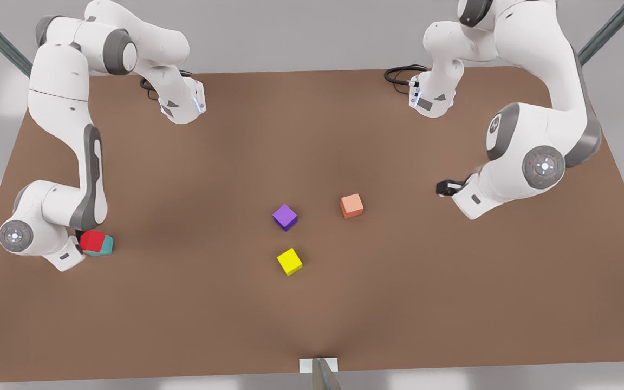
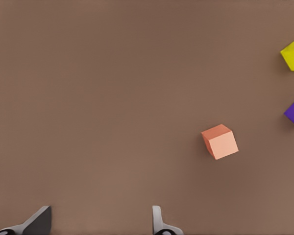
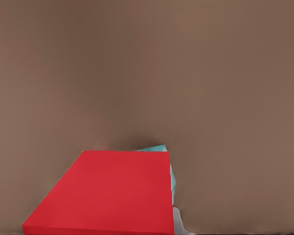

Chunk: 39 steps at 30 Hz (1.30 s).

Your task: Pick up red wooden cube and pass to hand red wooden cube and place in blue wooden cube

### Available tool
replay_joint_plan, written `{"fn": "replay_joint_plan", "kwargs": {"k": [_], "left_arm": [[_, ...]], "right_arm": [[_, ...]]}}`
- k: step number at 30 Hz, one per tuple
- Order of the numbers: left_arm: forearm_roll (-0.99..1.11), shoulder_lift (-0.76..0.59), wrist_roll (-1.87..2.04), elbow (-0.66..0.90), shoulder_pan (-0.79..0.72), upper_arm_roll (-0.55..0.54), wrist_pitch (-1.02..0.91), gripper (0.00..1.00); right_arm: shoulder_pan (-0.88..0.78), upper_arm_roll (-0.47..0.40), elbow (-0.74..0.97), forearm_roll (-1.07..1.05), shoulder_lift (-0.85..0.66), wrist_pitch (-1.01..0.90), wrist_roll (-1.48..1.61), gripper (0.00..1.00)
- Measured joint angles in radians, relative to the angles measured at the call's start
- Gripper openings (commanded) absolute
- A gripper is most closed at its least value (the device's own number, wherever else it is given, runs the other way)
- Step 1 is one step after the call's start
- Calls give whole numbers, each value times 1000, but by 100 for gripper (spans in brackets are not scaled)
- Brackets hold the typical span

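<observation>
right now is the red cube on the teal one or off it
On it: the red wooden cube sits atop the blue wooden cube, whose teal edge peeks out beneath.

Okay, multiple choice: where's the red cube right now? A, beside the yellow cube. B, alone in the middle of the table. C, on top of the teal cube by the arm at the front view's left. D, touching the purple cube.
C: the red cube sits on the teal cube next to the right gripper at the front view's left, far from the yellow cube and purple cube.
</observation>
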State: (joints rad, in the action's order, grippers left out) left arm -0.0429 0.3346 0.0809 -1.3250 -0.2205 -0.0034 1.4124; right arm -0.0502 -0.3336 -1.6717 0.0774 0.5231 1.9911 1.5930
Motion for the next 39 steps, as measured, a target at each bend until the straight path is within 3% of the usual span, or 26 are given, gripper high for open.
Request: {"fn": "replay_joint_plan", "kwargs": {"k": [9, 22, 23, 24, 25, 39], "left_arm": [[20, 3, 0, -4, 10, -1, 10, 100], [21, 3, 0, -4, 17, -2, 8, 100], [21, 3, 0, -4, 17, -3, 7, 100], [21, 3, 0, -4, 17, -3, 7, 100], [21, 3, 0, -4, 17, -3, 7, 100], [21, 3, 0, -4, 15, -3, 6, 100]], "right_arm": [[45, -5, -111, 40, -4, 176, -82, 50], [64, -4, -202, 31, 4, 279, -145, 50], [64, -3, -204, 30, 5, 282, -149, 53], [64, -3, -205, 30, 5, 285, -152, 63], [63, -2, -206, 30, 5, 290, -156, 98], [47, 11, -204, 29, 4, 297, -194, 100]]}}
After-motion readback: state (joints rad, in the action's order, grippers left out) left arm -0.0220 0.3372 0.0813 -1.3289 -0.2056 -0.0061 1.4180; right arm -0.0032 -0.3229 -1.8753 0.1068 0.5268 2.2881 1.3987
